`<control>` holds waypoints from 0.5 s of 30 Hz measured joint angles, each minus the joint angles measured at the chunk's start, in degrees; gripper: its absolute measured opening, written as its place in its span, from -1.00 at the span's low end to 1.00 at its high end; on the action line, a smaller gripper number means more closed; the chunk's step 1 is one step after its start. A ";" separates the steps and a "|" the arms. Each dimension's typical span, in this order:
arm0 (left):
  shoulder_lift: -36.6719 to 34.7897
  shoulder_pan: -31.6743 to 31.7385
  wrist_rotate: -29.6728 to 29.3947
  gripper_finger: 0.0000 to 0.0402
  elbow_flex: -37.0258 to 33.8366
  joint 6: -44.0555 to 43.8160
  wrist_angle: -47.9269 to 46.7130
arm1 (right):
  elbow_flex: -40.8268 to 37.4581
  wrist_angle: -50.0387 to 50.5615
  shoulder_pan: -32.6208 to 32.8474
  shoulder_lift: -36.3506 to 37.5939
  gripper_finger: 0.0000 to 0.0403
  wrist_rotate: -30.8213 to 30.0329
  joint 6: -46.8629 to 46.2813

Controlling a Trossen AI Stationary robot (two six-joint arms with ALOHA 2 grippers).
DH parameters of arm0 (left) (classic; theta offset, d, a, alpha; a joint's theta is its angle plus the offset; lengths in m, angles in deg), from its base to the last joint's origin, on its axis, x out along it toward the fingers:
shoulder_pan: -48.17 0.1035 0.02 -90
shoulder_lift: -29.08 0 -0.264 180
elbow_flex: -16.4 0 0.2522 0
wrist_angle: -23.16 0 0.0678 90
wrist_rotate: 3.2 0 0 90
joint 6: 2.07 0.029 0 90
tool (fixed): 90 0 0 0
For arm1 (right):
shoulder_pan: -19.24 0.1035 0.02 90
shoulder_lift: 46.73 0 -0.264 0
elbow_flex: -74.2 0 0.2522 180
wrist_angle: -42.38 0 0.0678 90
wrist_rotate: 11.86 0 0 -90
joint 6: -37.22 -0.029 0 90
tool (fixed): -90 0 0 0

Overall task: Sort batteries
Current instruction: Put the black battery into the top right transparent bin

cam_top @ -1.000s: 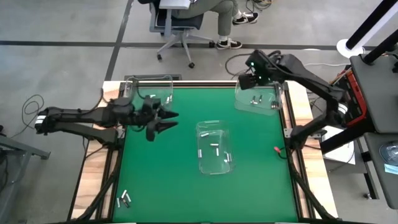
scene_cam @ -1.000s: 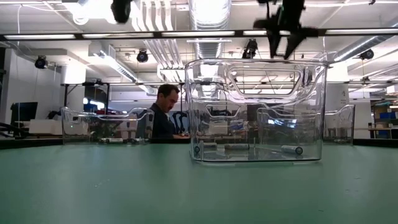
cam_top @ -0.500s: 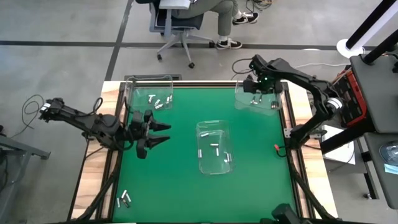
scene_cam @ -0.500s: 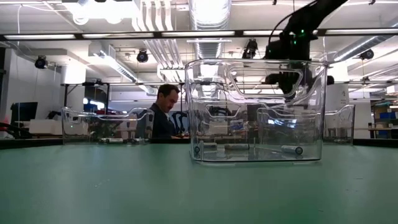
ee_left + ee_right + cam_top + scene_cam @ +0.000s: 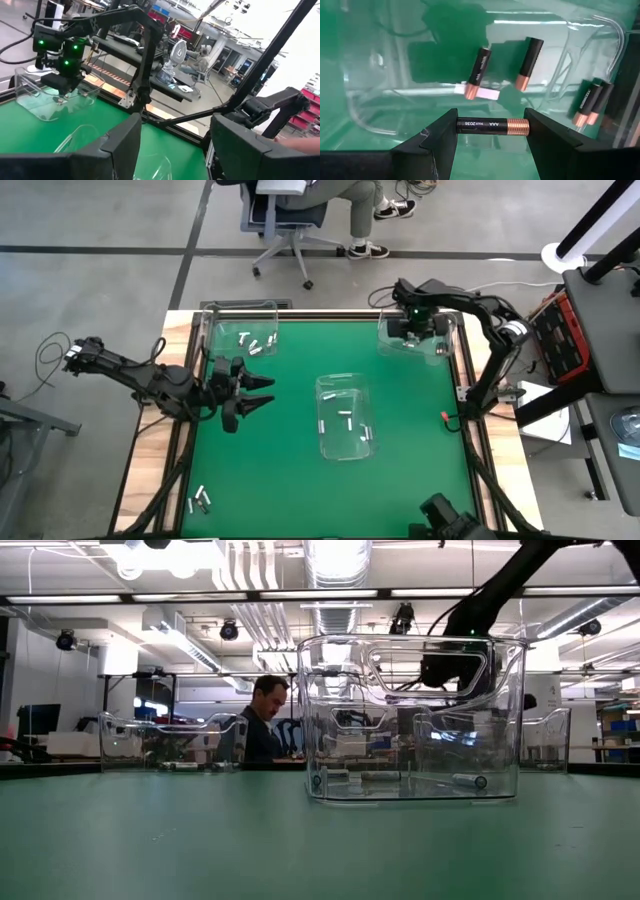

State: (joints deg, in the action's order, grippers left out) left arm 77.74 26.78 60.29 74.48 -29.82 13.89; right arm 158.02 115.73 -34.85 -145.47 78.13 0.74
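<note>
Green table mat (image 5: 300,470): right gripper (image 5: 491,131) over clear plastic bin (image 5: 417,340) at 1 o'clock, clamping black-and-copper AAA battery (image 5: 492,126) crosswise between fingers; left gripper (image 5: 255,392) at 9 o'clock, fingers spread

My workshop, seen beyond my table.
Grey concrete floor (image 5: 110,290) surrounds me, a swivel chair (image 5: 285,225) with a seated person (image 5: 345,200) behind. Across the room: fluorescent ceiling lights (image 5: 455,592), silver ducting (image 5: 335,570), shelves, another person (image 5: 262,720) at a bench.
</note>
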 joint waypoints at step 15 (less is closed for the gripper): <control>0.00 0.00 -2.09 0.07 0.00 -2.49 -2.10 | -0.11 -4.14 -2.97 -4.58 0.01 0.16 2.32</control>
State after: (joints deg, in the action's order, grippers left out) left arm 77.74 26.78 58.20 74.48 -32.31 11.79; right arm 157.91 111.60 -37.82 -150.04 78.29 3.06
